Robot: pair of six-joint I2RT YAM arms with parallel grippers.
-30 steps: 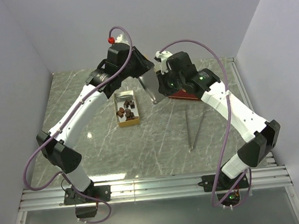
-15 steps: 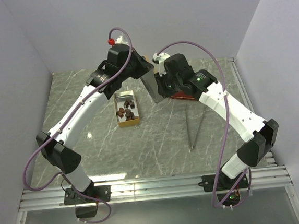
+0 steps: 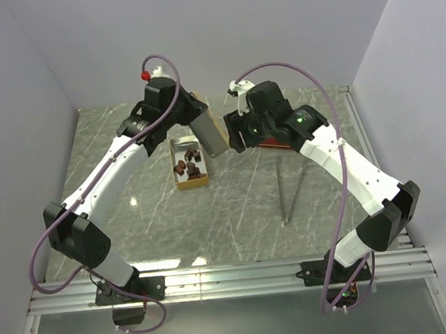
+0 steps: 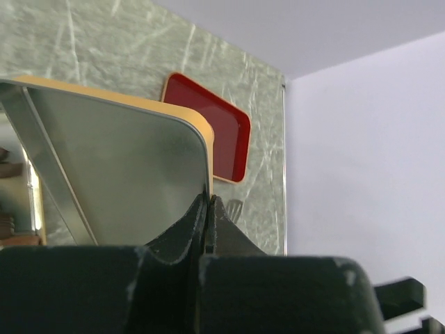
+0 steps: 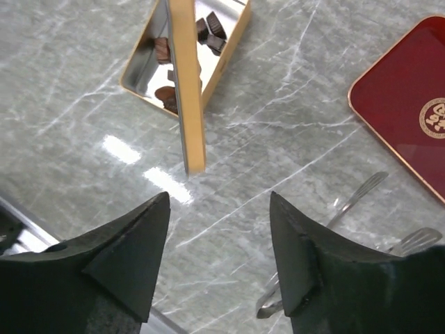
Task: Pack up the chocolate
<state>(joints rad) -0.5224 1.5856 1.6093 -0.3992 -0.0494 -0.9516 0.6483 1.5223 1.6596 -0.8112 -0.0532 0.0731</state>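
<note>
Several small brown pieces of chocolate lie in an open gold tin on the marble table. My left gripper is shut on the edge of the tin's lid and holds it tilted in the air beside the tin. In the left wrist view the fingers pinch the lid's yellow rim at my left gripper, silver inside facing the camera. My right gripper stands open and empty just right of the lid, which shows edge-on there with the chocolate behind it.
A red tray lies on the table at the back right, partly under my right arm. A pair of metal tongs lies right of centre. White walls close in the left, back and right sides.
My right gripper has let go of the lid and opened. The left gripper has shut on the lid and carried it left, towards the tin.
</note>
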